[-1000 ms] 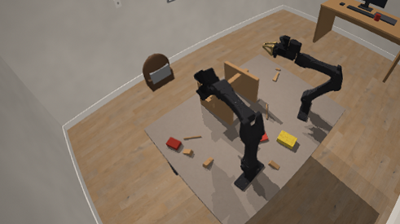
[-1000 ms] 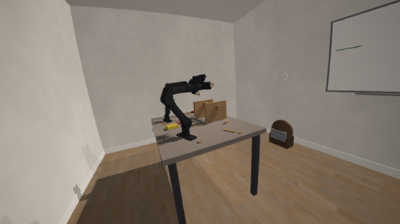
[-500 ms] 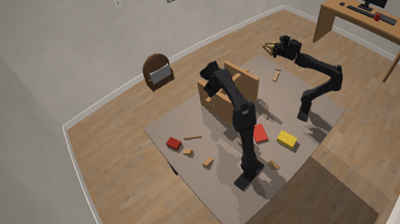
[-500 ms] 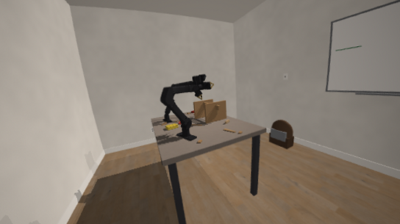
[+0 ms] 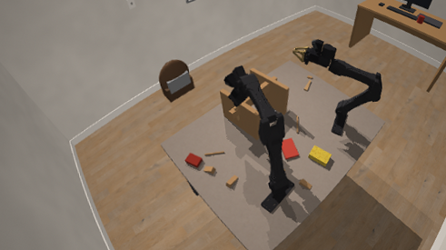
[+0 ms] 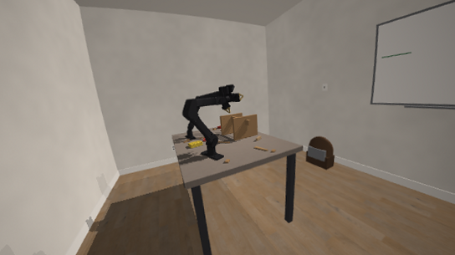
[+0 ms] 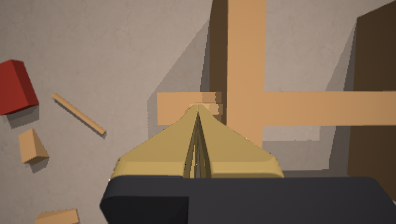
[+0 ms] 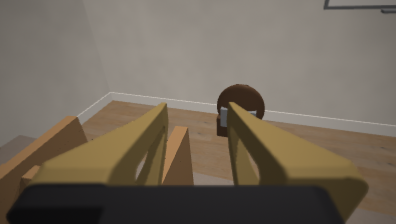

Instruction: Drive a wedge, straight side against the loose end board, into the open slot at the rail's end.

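At lower centre of the left wrist view, bring the left gripper (image 5: 235, 100) (image 6: 227, 110) (image 7: 198, 112), tips pressed together on nothing, squarely behind the probable wedge, seemingly in the slot, against the nearer board (image 5: 243, 122) (image 6: 226, 125) (image 7: 246, 60). Push straight, without twisting; stop once tight. Leave the right gripper (image 5: 299, 54) (image 6: 241, 97) (image 8: 197, 111), partly spread and empty, well away. Count one rail (image 5: 232, 111) (image 6: 247, 121) (image 7: 310, 107) at centre, one farther board (image 5: 275, 88) (image 6: 245, 132) at right; far left, two loose blocks (image 5: 232, 182) (image 7: 57, 217), one stick (image 5: 215, 153) (image 7: 79, 114), one red block (image 5: 193, 159) (image 7: 15, 90).
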`<state>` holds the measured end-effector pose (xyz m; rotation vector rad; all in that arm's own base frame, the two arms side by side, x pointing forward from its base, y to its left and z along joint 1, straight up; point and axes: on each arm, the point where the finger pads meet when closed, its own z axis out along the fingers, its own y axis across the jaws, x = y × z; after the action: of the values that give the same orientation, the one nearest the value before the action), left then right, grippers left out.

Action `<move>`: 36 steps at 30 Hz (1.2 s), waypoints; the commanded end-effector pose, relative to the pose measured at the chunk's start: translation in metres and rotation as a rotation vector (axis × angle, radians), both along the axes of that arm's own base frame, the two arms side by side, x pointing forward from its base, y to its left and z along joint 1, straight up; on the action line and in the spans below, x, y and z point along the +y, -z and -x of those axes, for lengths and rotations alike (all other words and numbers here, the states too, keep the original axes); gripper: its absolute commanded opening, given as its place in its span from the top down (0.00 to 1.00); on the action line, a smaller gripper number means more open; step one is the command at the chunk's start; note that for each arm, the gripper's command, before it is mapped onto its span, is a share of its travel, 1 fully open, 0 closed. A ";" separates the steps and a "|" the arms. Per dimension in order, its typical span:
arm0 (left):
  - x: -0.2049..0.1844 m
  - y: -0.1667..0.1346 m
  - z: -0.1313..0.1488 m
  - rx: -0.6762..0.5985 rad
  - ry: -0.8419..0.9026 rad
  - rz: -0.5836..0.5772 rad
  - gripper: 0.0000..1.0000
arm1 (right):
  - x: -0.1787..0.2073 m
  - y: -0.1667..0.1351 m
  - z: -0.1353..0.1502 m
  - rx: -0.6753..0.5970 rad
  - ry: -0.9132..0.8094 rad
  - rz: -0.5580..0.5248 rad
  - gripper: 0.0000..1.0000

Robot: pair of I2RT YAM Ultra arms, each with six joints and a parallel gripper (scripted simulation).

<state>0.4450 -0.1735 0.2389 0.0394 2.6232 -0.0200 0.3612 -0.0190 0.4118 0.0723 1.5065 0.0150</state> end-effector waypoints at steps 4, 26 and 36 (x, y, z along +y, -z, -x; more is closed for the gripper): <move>0.005 -0.025 0.005 -0.048 -0.011 0.013 1.00 | 0.001 -0.032 0.006 -0.079 -0.001 -0.003 0.64; 0.009 -0.005 0.001 -0.034 -0.021 0.005 1.00 | 0.001 -0.032 0.006 -0.079 -0.001 -0.005 0.64; 0.004 -0.006 -0.002 -0.050 -0.014 0.013 1.00 | 0.001 -0.032 0.006 -0.079 -0.001 -0.005 0.64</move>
<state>0.4419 -0.1712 0.2217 0.0419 2.6451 -0.0018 0.3612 -0.0190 0.4118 0.0748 1.5064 0.0176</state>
